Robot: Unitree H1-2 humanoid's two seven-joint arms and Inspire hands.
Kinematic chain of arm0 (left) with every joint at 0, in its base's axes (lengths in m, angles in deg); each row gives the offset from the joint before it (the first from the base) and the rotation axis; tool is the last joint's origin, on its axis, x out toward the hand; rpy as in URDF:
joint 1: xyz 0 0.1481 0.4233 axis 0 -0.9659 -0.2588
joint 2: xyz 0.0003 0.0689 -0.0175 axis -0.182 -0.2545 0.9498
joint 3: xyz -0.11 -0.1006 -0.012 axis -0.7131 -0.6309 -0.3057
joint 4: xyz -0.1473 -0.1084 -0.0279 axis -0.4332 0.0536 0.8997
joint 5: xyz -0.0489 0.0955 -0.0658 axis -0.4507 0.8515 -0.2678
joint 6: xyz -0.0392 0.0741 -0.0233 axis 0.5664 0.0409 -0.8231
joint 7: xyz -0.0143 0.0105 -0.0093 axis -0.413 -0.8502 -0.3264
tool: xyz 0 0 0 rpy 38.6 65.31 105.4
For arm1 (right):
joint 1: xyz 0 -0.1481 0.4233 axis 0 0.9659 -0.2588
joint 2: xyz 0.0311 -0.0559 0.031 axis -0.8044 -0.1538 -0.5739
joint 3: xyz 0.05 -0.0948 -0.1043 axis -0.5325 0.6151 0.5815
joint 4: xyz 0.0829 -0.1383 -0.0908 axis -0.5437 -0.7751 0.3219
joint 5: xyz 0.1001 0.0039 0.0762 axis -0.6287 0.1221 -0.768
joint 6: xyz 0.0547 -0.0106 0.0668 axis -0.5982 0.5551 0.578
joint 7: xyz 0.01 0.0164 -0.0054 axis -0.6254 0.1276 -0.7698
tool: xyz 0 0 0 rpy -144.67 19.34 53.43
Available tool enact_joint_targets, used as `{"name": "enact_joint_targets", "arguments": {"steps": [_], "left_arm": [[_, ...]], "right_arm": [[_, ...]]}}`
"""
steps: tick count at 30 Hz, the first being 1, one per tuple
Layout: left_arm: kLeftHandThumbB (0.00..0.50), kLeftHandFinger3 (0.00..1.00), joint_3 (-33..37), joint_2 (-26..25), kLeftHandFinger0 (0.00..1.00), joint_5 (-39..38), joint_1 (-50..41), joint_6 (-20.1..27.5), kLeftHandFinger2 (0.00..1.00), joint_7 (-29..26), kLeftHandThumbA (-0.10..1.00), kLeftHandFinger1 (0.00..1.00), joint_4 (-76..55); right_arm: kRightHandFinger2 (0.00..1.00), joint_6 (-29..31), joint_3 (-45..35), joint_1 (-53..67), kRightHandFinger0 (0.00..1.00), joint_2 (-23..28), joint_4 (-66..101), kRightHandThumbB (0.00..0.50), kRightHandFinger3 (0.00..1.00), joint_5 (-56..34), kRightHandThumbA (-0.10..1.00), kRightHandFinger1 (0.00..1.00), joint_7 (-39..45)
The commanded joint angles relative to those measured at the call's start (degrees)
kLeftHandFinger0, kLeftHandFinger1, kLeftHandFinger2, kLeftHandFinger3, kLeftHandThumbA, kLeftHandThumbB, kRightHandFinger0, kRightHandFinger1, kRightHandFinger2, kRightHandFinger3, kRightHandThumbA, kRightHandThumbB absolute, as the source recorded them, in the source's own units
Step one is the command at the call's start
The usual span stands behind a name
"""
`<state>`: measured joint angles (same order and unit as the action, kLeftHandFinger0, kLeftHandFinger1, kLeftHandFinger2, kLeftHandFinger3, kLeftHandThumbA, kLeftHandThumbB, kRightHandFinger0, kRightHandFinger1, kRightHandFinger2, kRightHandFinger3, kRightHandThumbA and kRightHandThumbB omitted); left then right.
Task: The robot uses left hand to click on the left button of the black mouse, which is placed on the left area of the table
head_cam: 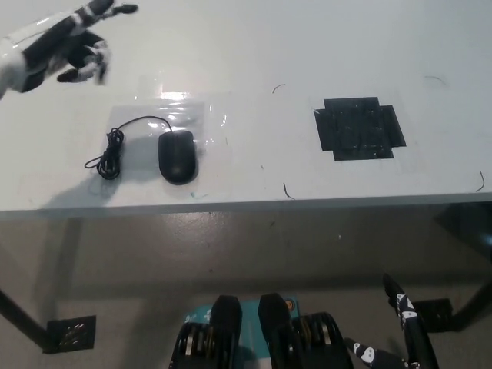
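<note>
Black: one mouse (177, 155), one tape patch (359, 128); one white robot hand (65, 46) above.

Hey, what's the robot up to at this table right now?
The robot's white left hand is raised over the far left of the white table, open with fingers apart, holding nothing. The black wired computer mouse lies untouched on clear plastic film, nearer the table's front edge. The black right hand hangs low, below the table.

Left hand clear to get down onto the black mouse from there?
Probably yes. The left hand hovers open above the table, up and left of the black mouse; only the mouse's coiled cable lies nearby, left of it.
</note>
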<state>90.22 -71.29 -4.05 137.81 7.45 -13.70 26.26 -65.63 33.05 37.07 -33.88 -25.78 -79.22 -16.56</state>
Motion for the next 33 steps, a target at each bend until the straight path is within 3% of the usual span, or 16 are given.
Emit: {"name": "enact_joint_targets", "arguments": {"steps": [1,3,4,5,8,10,12,14,16,20,21,24,25,29,30,33], "left_arm": [[0.396,1.00,10.5,-2.3,0.00,8.8,16.7,-7.6,0.44,16.8,1.00,0.06,9.4],[0.362,1.00,12.5,-1.0,0.06,11.0,18.5,-7.6,0.48,17.4,1.00,0.14,11.4],[0.366,1.00,13.7,-0.3,0.33,12.3,19.3,-7.6,0.59,17.4,1.00,0.31,12.1],[0.369,1.00,15.1,0.5,0.44,13.8,20.2,-7.6,0.75,17.2,1.00,0.42,13.1],[0.407,1.00,18.1,2.9,0.11,15.4,22.3,-6.4,0.57,18.9,1.00,0.26,17.6],[0.445,1.00,19.1,4.6,0.00,15.6,23.1,-4.9,0.52,20.4,1.00,0.19,21.8],[0.465,1.00,20.6,5.9,0.00,17.7,23.6,-4.1,0.42,20.2,1.00,0.10,24.3],[0.461,1.00,20.8,6.2,0.02,18.5,23.4,-4.4,0.47,20.6,1.00,0.14,24.1],[0.441,1.00,21.1,6.0,0.45,20.2,23.2,-0.7,0.58,20.4,1.00,0.26,24.3],[0.462,1.00,20.4,7.2,0.40,21.8,23.5,-0.1,0.63,21.6,1.00,0.31,26.5],[0.473,1.00,20.4,7.5,0.68,22.2,23.7,0.4,0.72,22.3,1.00,0.45,27.1],[0.485,1.00,22.2,9.0,0.25,25.1,24.6,1.4,0.80,24.8,1.00,0.43,30.3],[0.470,1.00,22.4,9.8,0.01,25.9,24.7,1.3,0.84,25.2,1.00,0.43,31.3],[0.491,1.00,22.3,11.7,0.00,27.4,24.9,1.8,0.82,26.3,1.00,0.48,33.8],[0.499,1.00,22.1,12.3,0.09,27.5,24.9,2.0,0.76,27.2,1.00,0.41,34.7],[0.500,1.00,21.1,13.1,0.02,27.8,24.8,1.3,0.64,27.5,1.00,0.22,35.8]], "right_arm": [[1.00,2.9,-0.1,-0.1,1.00,1.0,2.5,0.389,1.00,0.0,1.00,1.00,-1.3],[1.00,2.9,-0.1,0.0,1.00,1.1,2.8,0.384,1.00,-0.1,1.00,1.00,-1.3],[1.00,2.9,-0.2,-0.1,1.00,1.1,2.9,0.384,1.00,0.0,1.00,1.00,-1.4],[1.00,2.9,-0.2,-0.2,1.00,1.1,2.9,0.383,1.00,0.1,1.00,1.00,-1.5],[1.00,2.9,-0.1,0.0,1.00,1.2,3.1,0.383,1.00,0.0,1.00,1.00,-0.8],[1.00,2.9,-0.1,0.1,1.00,1.4,3.2,0.383,1.00,-0.1,1.00,1.00,-0.8],[1.00,2.9,-0.1,0.1,1.00,1.6,3.5,0.376,1.00,-0.2,1.00,1.00,-0.6],[1.00,2.9,-0.2,0.3,1.00,1.9,3.7,0.378,1.00,0.0,1.00,1.00,-0.6],[1.00,2.9,-0.4,0.0,1.00,2.2,3.8,0.386,1.00,-0.6,1.00,1.00,0.4],[1.00,2.9,-0.3,-0.5,1.00,2.6,3.6,0.392,1.00,-0.4,1.00,1.00,0.4],[1.00,2.9,-0.2,-0.6,1.00,2.6,3.7,0.385,1.00,-0.4,1.00,1.00,0.4],[1.00,2.9,0.1,-0.4,1.00,2.7,3.8,0.386,1.00,0.0,1.00,1.00,-0.1],[1.00,2.9,0.1,-0.4,1.00,2.8,3.8,0.393,1.00,-0.3,1.00,1.00,0.2],[1.00,2.9,-0.1,-0.8,1.00,2.7,3.5,0.403,1.00,-0.6,1.00,1.00,0.5],[1.00,2.9,0.0,-1.0,1.00,2.7,3.5,0.401,1.00,-0.5,1.00,1.00,0.4],[1.00,2.9,-0.1,-1.1,1.00,2.7,3.4,0.404,1.00,-0.8,1.00,1.00,0.9]]}}
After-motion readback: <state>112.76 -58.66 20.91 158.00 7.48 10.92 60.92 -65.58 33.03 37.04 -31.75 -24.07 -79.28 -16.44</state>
